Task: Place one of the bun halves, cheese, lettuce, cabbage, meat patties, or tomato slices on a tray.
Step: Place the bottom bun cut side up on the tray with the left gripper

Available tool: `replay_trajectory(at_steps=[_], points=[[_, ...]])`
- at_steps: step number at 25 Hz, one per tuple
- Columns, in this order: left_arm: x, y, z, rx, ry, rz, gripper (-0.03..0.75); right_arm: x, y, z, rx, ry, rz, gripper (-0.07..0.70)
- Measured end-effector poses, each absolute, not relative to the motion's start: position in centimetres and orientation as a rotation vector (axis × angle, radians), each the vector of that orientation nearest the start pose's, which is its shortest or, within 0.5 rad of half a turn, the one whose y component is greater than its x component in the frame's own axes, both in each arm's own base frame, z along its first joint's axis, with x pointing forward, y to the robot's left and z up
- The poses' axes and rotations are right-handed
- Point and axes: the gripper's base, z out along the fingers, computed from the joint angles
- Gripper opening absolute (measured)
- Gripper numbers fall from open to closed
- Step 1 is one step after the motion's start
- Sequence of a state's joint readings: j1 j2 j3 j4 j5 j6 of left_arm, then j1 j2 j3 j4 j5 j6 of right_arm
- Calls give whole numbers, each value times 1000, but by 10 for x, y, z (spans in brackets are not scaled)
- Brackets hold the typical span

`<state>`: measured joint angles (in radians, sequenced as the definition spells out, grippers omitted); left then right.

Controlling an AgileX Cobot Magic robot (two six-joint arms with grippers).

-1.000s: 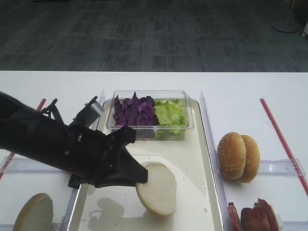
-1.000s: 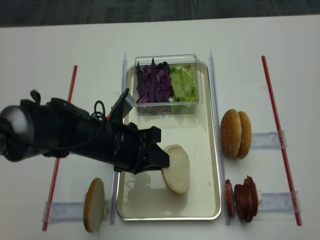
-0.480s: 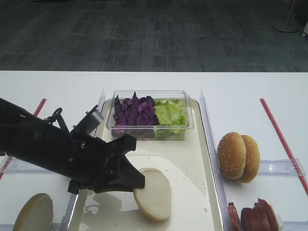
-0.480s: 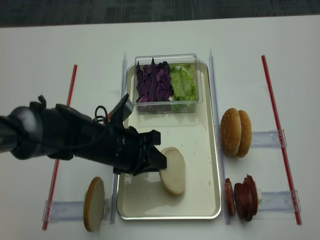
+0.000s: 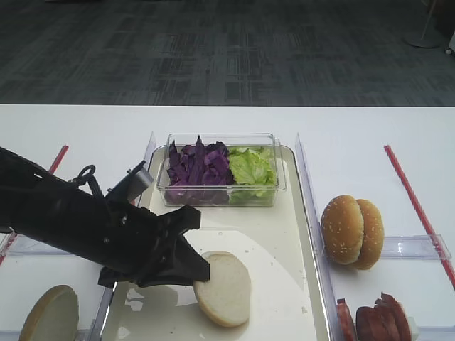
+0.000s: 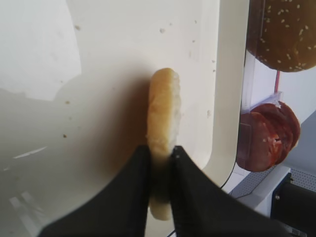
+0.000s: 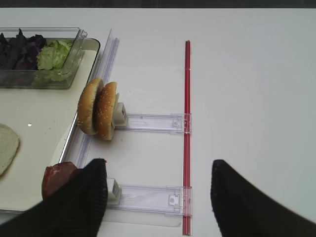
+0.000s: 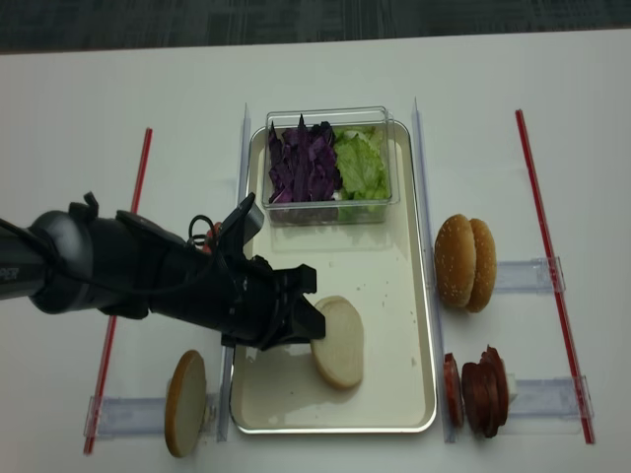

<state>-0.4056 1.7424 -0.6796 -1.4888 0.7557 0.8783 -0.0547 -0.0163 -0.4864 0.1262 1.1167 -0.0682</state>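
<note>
Gripping a bun half (image 5: 223,288), left hand (image 5: 201,271); writing apparently unreadable.

White table (image 5: 85,128) carries two red strips, left (image 8: 126,241) and right (image 8: 552,266). Clear plastic tub (image 5: 281,186) stands at the far end. Clear acrylic holders (image 7: 153,123) lie across the right side. Dark grey carpet (image 5: 227,50) beyond the table.

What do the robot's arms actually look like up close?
The left arm is bulky, made of hard black segments, with thin black cables looping off its top and a small grey block near its end effector. Both end effectors have blunt black fingers.
</note>
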Motion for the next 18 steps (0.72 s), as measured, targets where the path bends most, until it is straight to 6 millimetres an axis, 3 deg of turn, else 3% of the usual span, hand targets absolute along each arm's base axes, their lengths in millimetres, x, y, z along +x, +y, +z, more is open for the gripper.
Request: replay_trajectory(at_steps=[11, 15, 18], points=[[233, -166, 140, 37, 2762, -1268, 113, -8, 11, 269, -25, 2091, 78, 481], [233, -166, 141, 70, 2754, -1263, 224, -8, 11, 269, -25, 2091, 78, 481], [232, -166, 141, 77, 2752, -1265, 351, -8, 11, 269, -25, 2091, 78, 481]])
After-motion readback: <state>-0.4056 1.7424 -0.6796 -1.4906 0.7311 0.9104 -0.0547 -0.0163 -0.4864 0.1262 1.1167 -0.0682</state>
